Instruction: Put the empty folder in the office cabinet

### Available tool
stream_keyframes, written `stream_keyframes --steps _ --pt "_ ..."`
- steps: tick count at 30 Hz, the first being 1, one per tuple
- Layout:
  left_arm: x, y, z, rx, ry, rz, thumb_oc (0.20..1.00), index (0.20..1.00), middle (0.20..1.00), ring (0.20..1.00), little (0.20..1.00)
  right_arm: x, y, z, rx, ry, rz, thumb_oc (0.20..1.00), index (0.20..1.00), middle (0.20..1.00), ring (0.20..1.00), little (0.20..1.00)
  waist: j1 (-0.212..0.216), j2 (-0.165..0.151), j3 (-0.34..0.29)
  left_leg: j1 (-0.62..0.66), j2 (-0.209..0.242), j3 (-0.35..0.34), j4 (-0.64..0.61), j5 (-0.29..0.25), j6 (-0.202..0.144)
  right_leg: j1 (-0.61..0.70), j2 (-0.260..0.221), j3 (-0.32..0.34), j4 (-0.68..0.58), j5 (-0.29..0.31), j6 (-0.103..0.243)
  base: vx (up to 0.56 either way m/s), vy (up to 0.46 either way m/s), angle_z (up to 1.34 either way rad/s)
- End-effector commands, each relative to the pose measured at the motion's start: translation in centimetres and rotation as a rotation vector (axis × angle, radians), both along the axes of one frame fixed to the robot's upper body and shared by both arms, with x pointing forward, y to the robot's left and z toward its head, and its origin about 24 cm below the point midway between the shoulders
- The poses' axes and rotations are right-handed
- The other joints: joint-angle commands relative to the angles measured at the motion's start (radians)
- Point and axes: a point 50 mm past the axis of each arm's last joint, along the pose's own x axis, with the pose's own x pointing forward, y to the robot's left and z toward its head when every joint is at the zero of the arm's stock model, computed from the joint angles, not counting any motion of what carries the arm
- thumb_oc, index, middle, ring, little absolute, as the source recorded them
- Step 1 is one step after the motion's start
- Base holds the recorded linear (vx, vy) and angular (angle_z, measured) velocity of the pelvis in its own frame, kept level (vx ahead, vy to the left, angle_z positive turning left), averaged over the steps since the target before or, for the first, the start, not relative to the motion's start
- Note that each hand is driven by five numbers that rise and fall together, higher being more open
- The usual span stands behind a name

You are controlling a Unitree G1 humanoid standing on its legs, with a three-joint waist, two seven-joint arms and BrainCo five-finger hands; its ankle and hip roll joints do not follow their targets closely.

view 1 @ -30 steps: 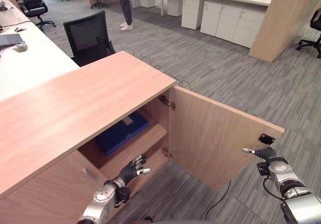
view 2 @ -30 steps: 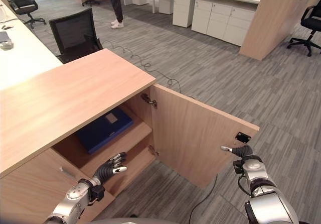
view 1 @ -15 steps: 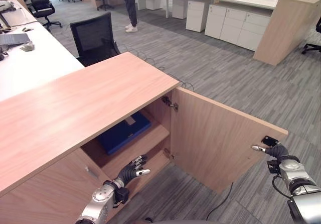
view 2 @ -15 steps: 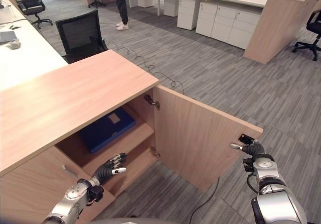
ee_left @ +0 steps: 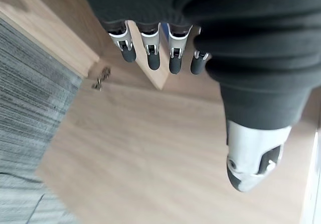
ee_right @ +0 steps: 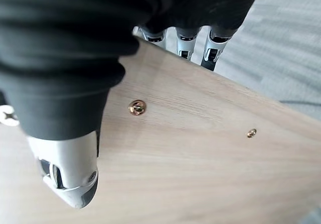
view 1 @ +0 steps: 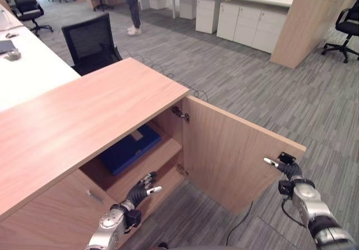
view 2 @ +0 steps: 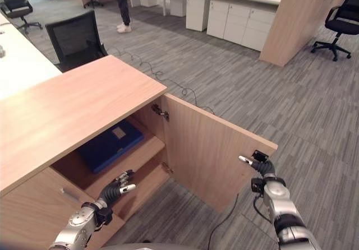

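A blue folder [view 1: 130, 147] lies flat on the upper shelf inside the wooden cabinet [view 1: 84, 115], under its top. The cabinet door [view 1: 235, 154] stands wide open to the right. My left hand [view 1: 140, 188] hovers in front of the lower shelf with relaxed fingers [ee_left: 149, 48] and holds nothing. My right hand [view 1: 287, 170] is at the top free corner of the door. Its straight fingers [ee_right: 180, 40] reach over the door's edge, and its thumb [ee_right: 67, 169] lies beside the door's face.
A black office chair [view 1: 90, 40] stands behind the cabinet, beside a white desk [view 1: 28, 76]. A person [view 1: 132, 3] stands far back. White drawer units [view 1: 247, 20] and a wooden partition [view 1: 308, 23] line the back right. Grey carpet [view 1: 269, 93] lies around the open door.
The whole picture has shifted a little, so the camera moved. Both hands keep their places: the left before the shelves, the right at the door's corner. The folder has not moved.
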Motion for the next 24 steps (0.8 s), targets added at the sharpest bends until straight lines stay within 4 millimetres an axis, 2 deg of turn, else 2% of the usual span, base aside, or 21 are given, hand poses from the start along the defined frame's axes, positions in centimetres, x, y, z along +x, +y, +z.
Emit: stream_keyframes --steps 1,3,5,7,10,12,13,16,19,20,21,22,23,24 --pt "3.0 0.4 2.1 0.035 -0.117 0.010 1.000 1.000 1.000 1.000 1.000 5.9 7.1 5.0 0.062 -0.314 0.300 1.000 1.000 1.000 1.000 1.000 0.071 -0.032 0.034 -0.120 0.007 0.002 0.001 -0.008 -0.072 -0.002 -0.028 0.064 0.076 -0.074 0.076 -0.10 -0.072 0.66" --pt "3.1 0.7 2.2 0.022 -0.121 0.055 1.000 1.000 1.000 1.000 1.000 5.0 7.4 4.8 0.081 -0.320 0.306 1.000 1.000 1.000 1.000 1.000 0.081 -0.036 0.050 -0.142 0.003 -0.035 0.022 -0.012 -0.064 0.005 -0.026 0.038 0.092 -0.097 0.058 -0.14 -0.051 0.67" --pt "3.3 0.4 2.3 0.000 -0.129 0.071 1.000 1.000 1.000 1.000 1.000 4.6 8.1 4.8 0.076 -0.323 0.340 1.000 1.000 1.000 1.000 1.000 0.078 -0.045 0.075 -0.173 -0.008 -0.047 0.143 -0.068 -0.047 0.007 -0.029 0.024 0.127 -0.141 0.028 -0.21 0.009 1.02" --pt "3.2 0.5 2.2 -0.008 -0.128 0.092 1.000 1.000 1.000 1.000 1.000 4.3 9.0 5.0 0.056 -0.329 0.395 1.000 1.000 1.000 1.000 1.000 0.066 -0.050 0.080 -0.166 -0.014 -0.047 0.237 -0.104 -0.030 -0.003 -0.042 0.016 0.150 -0.139 0.004 -0.16 0.125 1.43" --pt "3.1 0.6 2.2 -0.031 -0.135 0.132 1.000 1.000 1.000 1.000 1.000 4.0 10.1 5.3 0.041 -0.334 0.462 1.000 1.000 1.000 1.000 1.000 0.043 -0.055 0.083 -0.124 0.003 -0.029 0.300 -0.153 -0.012 0.012 -0.084 -0.045 0.171 -0.141 -0.016 -0.09 0.160 0.58" --pt "3.2 0.4 2.2 -0.032 -0.134 0.131 1.000 1.000 1.000 1.000 1.000 3.5 10.2 4.8 0.049 -0.315 0.462 1.000 1.000 1.000 1.000 1.000 0.034 -0.046 0.077 -0.096 0.015 -0.021 0.271 -0.138 -0.006 0.023 -0.089 -0.072 0.172 -0.142 -0.015 0.03 0.191 0.65" --pt "2.5 0.8 2.0 -0.029 -0.125 0.147 1.000 1.000 1.000 1.000 1.000 2.5 10.7 3.5 0.069 -0.258 0.481 1.000 1.000 1.000 1.000 1.000 0.035 -0.039 0.043 -0.024 0.015 0.001 0.181 -0.139 -0.006 0.040 -0.094 -0.098 0.175 -0.131 0.001 0.07 0.294 0.91" --pt "2.6 1.3 2.2 -0.021 -0.132 0.160 1.000 1.000 1.000 1.000 1.000 1.8 11.3 2.2 0.101 -0.204 0.485 1.000 1.000 1.000 1.000 1.000 0.054 -0.054 0.040 -0.036 -0.001 -0.014 0.165 -0.136 -0.002 0.062 -0.127 -0.121 0.171 -0.118 0.014 0.01 0.186 0.81" --pt "2.5 1.7 2.4 0.023 -0.132 0.131 1.000 1.000 1.000 1.000 1.000 1.8 12.2 2.0 0.109 -0.195 0.519 1.000 1.000 1.000 1.000 1.000 0.078 -0.068 0.040 -0.023 -0.041 -0.032 0.153 -0.161 0.021 0.074 -0.181 -0.136 0.185 -0.107 0.030 -0.03 0.136 0.97" --pt "2.5 1.7 2.4 0.023 -0.133 0.130 1.000 1.000 1.000 1.000 1.000 1.8 12.2 2.1 0.109 -0.196 0.519 1.000 1.000 1.000 1.000 1.000 0.076 -0.069 0.038 -0.028 -0.044 -0.034 0.153 -0.157 0.023 0.071 -0.183 -0.138 0.183 -0.103 0.031 -0.03 0.126 1.31" --pt "2.5 1.7 2.5 0.034 -0.133 0.119 1.000 1.000 1.000 1.000 1.000 2.0 12.4 2.3 0.106 -0.204 0.532 1.000 1.000 1.000 1.000 1.000 0.080 -0.068 0.039 -0.027 -0.058 -0.045 0.150 -0.160 0.034 0.054 -0.212 -0.138 0.215 -0.090 0.031 0.00 0.193 1.39" --pt "2.7 1.6 2.5 0.044 -0.131 0.102 1.000 1.000 1.000 1.000 1.000 2.4 13.0 3.0 0.107 -0.238 0.547 1.000 1.000 1.000 1.000 1.000 0.070 -0.065 0.053 -0.024 -0.093 -0.084 0.145 -0.168 0.050 0.011 -0.271 -0.097 0.288 -0.036 0.046 -0.01 0.249 1.19" --pt "2.9 1.6 2.6 0.040 -0.136 0.101 1.000 1.000 1.000 1.000 1.000 2.7 13.4 3.2 0.106 -0.244 0.559 1.000 1.000 1.000 1.000 1.000 0.057 -0.064 0.060 -0.018 -0.104 -0.099 0.138 -0.167 0.054 -0.023 -0.280 -0.036 0.315 -0.005 0.054 -0.03 0.218 1.00" --pt "3.1 1.4 2.6 0.041 -0.139 0.094 1.000 1.000 1.000 1.000 1.000 2.8 13.5 3.2 0.109 -0.249 0.562 1.000 1.000 1.000 1.000 1.000 0.043 -0.065 0.066 -0.012 -0.115 -0.115 0.122 -0.162 0.058 -0.057 -0.265 0.059 0.329 0.035 0.064 -0.05 0.132 0.82"
